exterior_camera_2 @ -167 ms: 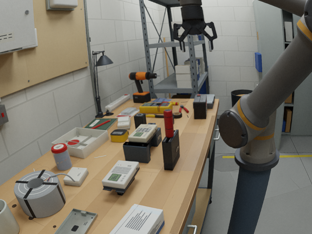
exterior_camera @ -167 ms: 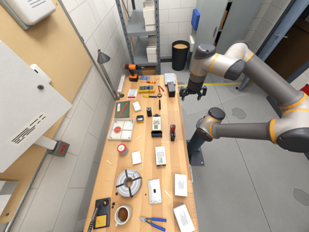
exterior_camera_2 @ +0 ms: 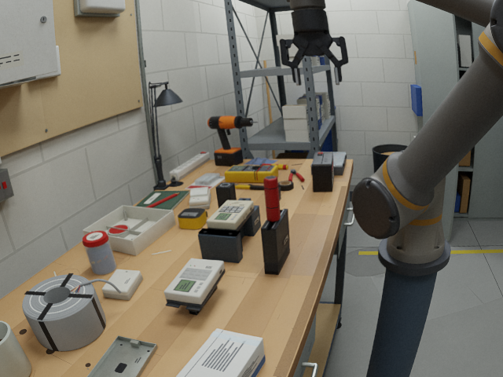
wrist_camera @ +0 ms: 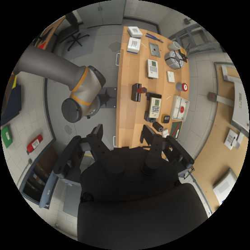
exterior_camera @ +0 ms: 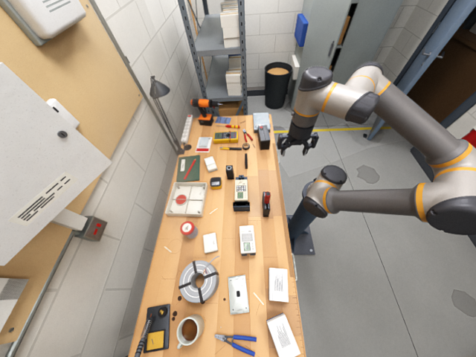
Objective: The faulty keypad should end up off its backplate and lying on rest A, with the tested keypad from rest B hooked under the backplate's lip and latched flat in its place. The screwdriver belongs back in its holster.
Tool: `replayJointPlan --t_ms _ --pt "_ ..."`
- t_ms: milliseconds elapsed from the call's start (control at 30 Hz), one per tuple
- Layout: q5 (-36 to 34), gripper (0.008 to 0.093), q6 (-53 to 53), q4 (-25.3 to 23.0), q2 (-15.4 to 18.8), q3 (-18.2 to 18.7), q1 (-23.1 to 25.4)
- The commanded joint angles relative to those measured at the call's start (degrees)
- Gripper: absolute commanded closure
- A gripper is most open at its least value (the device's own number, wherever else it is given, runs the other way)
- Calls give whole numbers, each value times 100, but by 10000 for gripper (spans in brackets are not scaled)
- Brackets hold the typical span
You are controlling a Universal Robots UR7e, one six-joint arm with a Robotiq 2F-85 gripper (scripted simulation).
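One keypad (exterior_camera: 241,189) (exterior_camera_2: 230,214) (wrist_camera: 155,107) sits tilted on a dark mount at the middle of the bench. A second keypad (exterior_camera: 247,239) (exterior_camera_2: 194,281) (wrist_camera: 152,68) lies on a low dark rest nearer the bench's front end. The red-handled screwdriver (exterior_camera: 266,199) (exterior_camera_2: 272,198) (wrist_camera: 141,90) stands upright in its black holster (exterior_camera_2: 275,240) near the bench's right edge. My gripper (exterior_camera: 297,146) (exterior_camera_2: 316,67) (wrist_camera: 123,135) is open and empty. It hangs high off the bench's right edge, near the far end.
A white compartment tray (exterior_camera: 187,198) (exterior_camera_2: 131,227) lies left of the mounted keypad. A black box (exterior_camera: 263,136) (exterior_camera_2: 322,171) stands at the far end, closest to my gripper. A drill (exterior_camera_2: 226,135), a yellow meter (exterior_camera_2: 251,173), a wire spool (exterior_camera_2: 63,310) and paper boxes (exterior_camera: 278,284) crowd the bench.
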Motion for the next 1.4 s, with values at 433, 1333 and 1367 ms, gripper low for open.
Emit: replayJointPlan --t_ms 433,1333,1367 --pt "0 460 0 -4 1 -4 0" --pt "0 484 0 -4 1 -4 0" --pt "0 484 0 -4 1 -4 0"
